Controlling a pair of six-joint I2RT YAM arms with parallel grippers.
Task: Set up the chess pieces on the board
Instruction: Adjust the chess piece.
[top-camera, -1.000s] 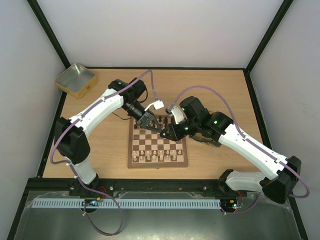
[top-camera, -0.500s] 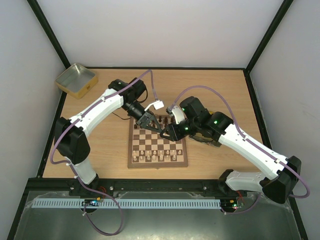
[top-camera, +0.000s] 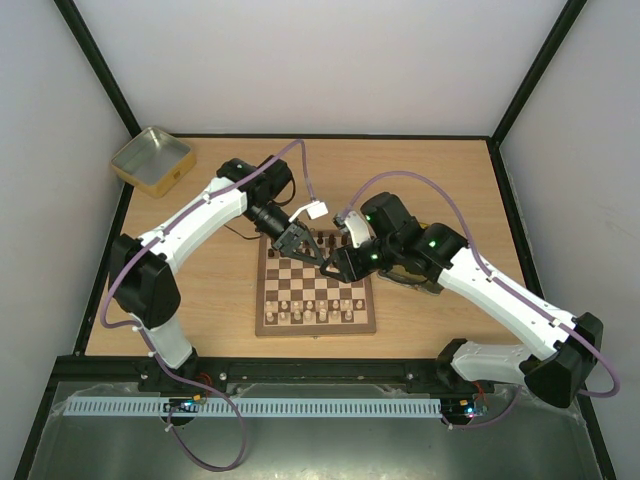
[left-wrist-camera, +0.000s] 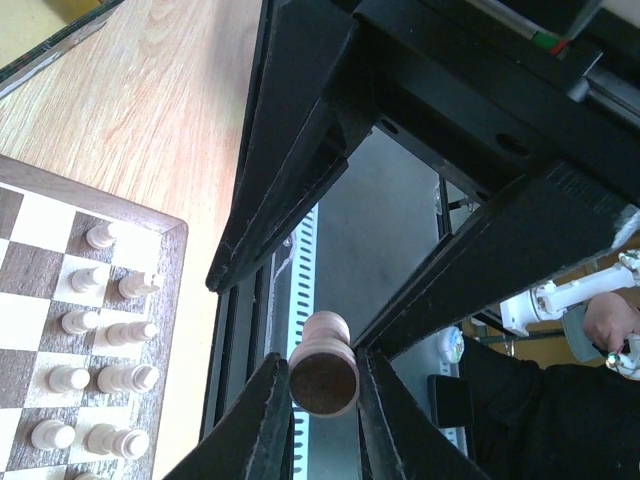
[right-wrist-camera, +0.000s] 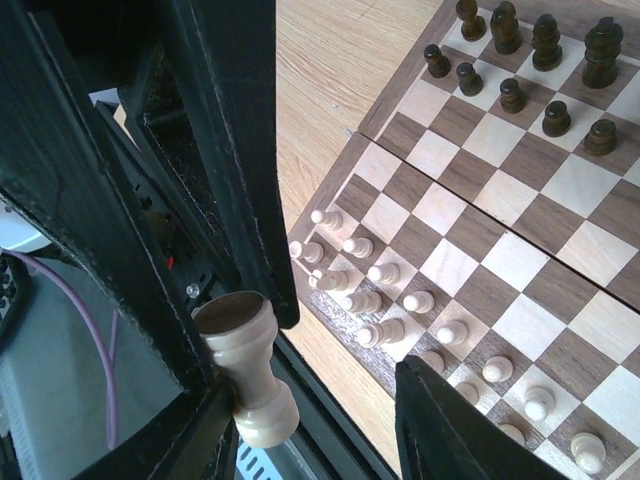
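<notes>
Arching over the board (top-camera: 318, 328), left gripper (left-wrist-camera: 318, 415) pinches a chess piece (left-wrist-camera: 323, 372).

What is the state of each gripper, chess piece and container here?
left gripper, shut on one cream piece.
right gripper, partly open.
cream pieces on the board, standing in two rows.
dark pieces, standing.
gold tin, open, no lid.

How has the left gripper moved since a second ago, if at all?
No. The left gripper, clamping a chess piece, sits at the same spot over the board's far edge throughout.
</notes>
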